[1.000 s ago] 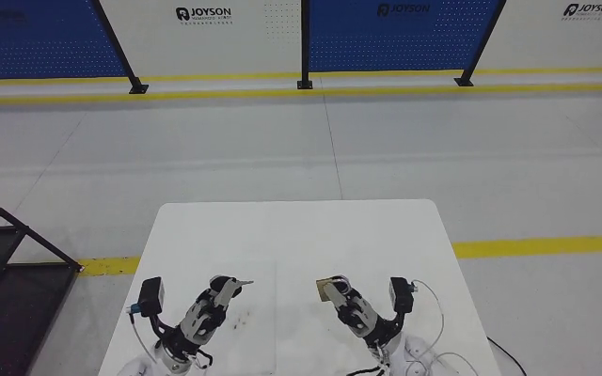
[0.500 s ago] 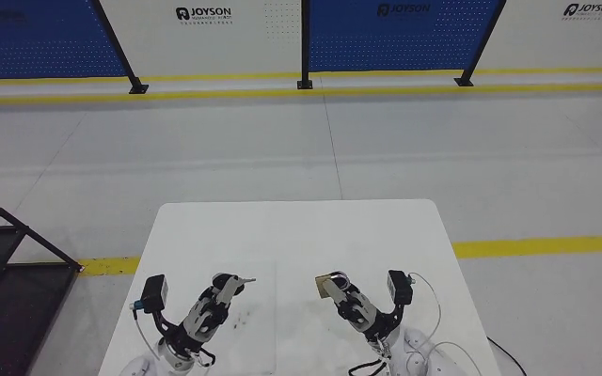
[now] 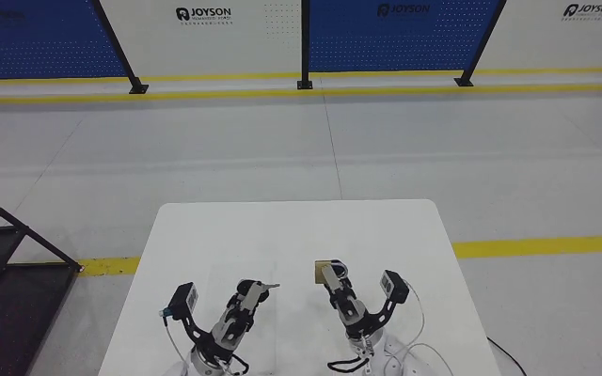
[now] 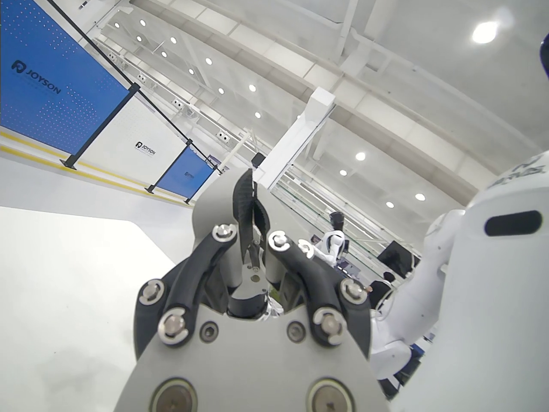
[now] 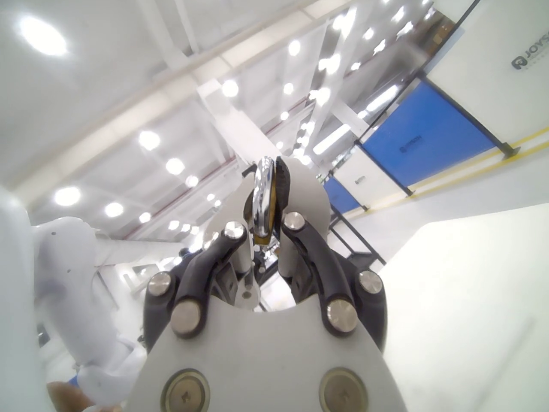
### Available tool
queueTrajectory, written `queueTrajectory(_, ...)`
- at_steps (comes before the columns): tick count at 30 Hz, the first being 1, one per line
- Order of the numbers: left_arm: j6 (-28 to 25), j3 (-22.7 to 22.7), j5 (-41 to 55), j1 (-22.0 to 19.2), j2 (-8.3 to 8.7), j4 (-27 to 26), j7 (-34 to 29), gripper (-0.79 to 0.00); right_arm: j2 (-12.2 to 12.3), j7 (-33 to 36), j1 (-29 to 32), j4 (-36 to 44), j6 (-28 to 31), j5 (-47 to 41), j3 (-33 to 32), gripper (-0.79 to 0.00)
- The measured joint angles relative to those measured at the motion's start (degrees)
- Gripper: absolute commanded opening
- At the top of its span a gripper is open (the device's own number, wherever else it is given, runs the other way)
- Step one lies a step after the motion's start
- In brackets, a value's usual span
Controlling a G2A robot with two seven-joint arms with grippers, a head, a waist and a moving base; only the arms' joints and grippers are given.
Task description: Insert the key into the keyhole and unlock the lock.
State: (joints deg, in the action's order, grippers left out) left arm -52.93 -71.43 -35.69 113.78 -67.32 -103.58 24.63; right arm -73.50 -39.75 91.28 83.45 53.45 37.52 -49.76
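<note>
We see both arms low over the white rectangular table (image 3: 282,226), and they've closed in on each other vs. a sec ago: the left gripper (image 3: 256,290) swung inward and the right gripper (image 3: 330,276) edged fwd. The left claw is clenched on the small silver metal key (image 3: 271,285), its blade poking toward the other arm. The right claw is grasping the brass padlock with chrome shackle (image 3: 321,271) (shackle edge-on between its pads in the right wrist view). Key and lock are near each other but apart, both held above the table. We judge the gap is narrowing for insertion; lining up w/ the keyhole comes next, though it's too small to make out.
</note>
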Motion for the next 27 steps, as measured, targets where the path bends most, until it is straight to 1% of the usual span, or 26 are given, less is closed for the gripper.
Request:
queueTrajectory(3,2.1,2.0,-2.6,-0.9,-0.61,0.9,1.9,-0.785,-0.8,-4.1,-0.2,-1.0,-0.1,2.5,0.4,-0.785)
queueTrajectory(7,4.1,3.9,-4.4,-2.1,-1.13,1.7,2.9,-0.785,-1.4,-6.7,-0.4,-2.0,-0.5,6.1,0.6,-0.785)
queueTrajectory(13,5.7,5.4,-4.7,-3.6,-1.54,2.3,2.8,-0.785,-2.1,-7.9,-0.9,-3.3,-0.4,8.7,0.9,-0.785)
queueTrajectory(22,8.9,6.8,-5.0,-4.8,-2.02,3.2,2.6,-0.785,-2.7,-9.0,-0.8,-3.7,-0.1,11.3,1.1,-0.785)
queueTrajectory(27,8.9,7.2,-4.8,-5.2,-2.15,3.5,2.6,-0.785,-3.0,-9.3,-0.7,-3.9,-0.1,12.1,0.9,-0.785)
